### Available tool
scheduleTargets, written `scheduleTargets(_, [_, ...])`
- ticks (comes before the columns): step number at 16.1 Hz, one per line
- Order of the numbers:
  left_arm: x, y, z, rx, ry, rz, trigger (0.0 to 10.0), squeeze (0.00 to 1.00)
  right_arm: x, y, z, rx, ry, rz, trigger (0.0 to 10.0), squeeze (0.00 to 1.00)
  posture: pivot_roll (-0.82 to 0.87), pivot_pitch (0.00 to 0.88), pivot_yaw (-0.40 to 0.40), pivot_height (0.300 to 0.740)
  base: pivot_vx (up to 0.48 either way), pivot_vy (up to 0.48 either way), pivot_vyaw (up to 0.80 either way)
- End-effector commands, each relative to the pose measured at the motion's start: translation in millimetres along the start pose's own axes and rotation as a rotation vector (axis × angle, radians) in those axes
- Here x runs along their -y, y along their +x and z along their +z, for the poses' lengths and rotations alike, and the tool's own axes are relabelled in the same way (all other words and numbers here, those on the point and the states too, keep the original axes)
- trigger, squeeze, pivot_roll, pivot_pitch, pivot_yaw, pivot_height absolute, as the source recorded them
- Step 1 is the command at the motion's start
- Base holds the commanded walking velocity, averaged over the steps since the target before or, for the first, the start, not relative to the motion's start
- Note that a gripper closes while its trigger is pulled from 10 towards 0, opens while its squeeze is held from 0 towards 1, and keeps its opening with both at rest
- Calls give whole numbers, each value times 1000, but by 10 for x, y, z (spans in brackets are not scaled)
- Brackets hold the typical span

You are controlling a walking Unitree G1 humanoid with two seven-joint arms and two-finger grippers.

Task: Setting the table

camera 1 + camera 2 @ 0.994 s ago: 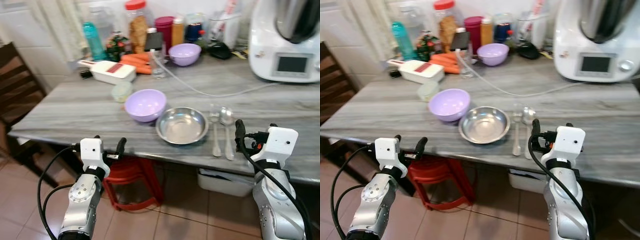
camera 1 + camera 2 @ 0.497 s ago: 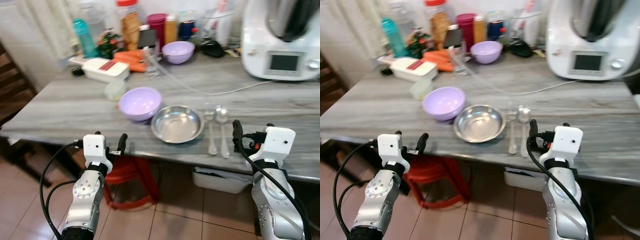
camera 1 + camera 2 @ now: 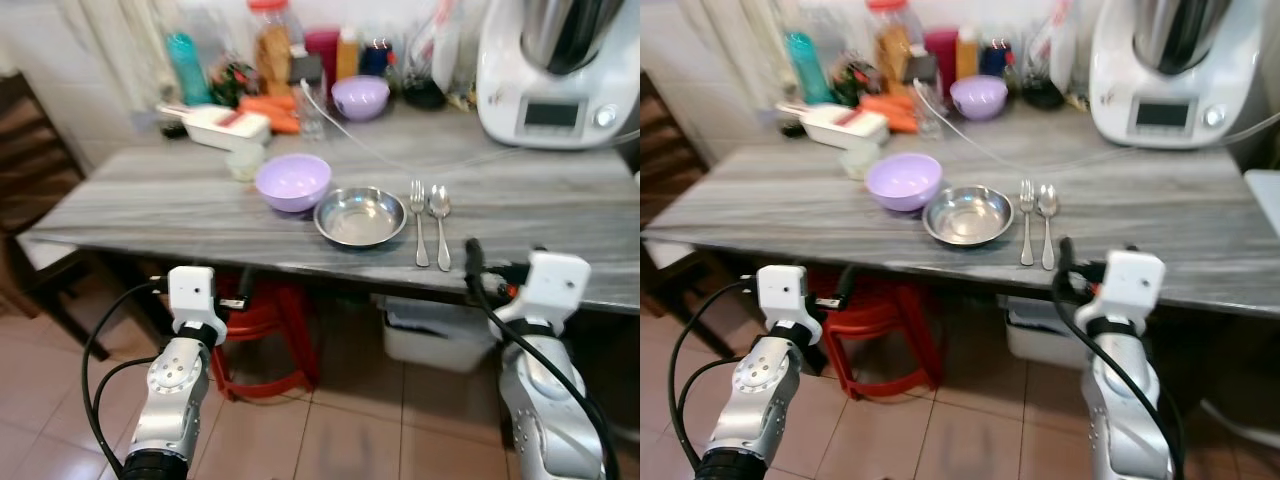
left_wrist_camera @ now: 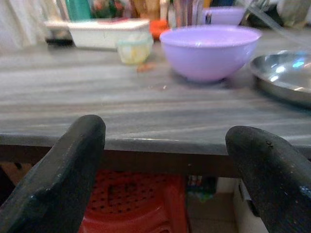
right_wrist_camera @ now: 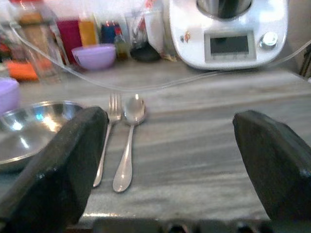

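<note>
Standing before the set table (image 3: 150,210)

Both the left gripper (image 4: 165,189) and right gripper (image 5: 170,170) are spread wide, empty; a careless reach could knock the fork (image 3: 418,225) and spoon (image 3: 440,222) crooked.

A long grey table with a streaked, stone-like top (image 3: 150,200) stands against a pale tiled wall (image 3: 100,100), where a light curtain (image 3: 110,50) hangs at the left. The floor is laid with reddish-brown square tiles (image 3: 330,440) with dark grout. Under the table sit a red plastic stool (image 3: 265,335) and, further right, a white plastic bin (image 3: 430,335). A dark wooden slatted chair (image 3: 35,170) stands at the table's left end. Soft, even light falls on the tabletop.
</note>
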State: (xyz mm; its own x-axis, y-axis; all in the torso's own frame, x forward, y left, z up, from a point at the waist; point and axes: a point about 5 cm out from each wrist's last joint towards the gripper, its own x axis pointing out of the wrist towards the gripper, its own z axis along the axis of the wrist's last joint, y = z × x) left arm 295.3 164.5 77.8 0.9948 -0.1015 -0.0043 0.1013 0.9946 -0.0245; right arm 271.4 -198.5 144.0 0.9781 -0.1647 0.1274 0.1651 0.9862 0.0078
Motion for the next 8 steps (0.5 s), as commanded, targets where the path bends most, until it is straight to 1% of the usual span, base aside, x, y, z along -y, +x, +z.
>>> scheduleTargets(1, [-43, -21, -34, -16, 9, 12, 10000, 0, -21, 12, -53, -32, 3, -5, 10000, 0, -138, 0, 131, 740, -296, 0, 0])
scheduleTargets(5, [-42, -6, -23, -13, 15, 3, 10000, 0, -46, 28, -103, -36, -36, -19, 10000, 0, -136, 0, 137, 740, -298, 0, 0])
scheduleTargets(8, [-27, 4, -21, -11, 16, -3, 10000, 0, -107, 53, -108, -35, -39, 15, 10000, 0, -136, 0, 141, 740, -296, 0, 0])
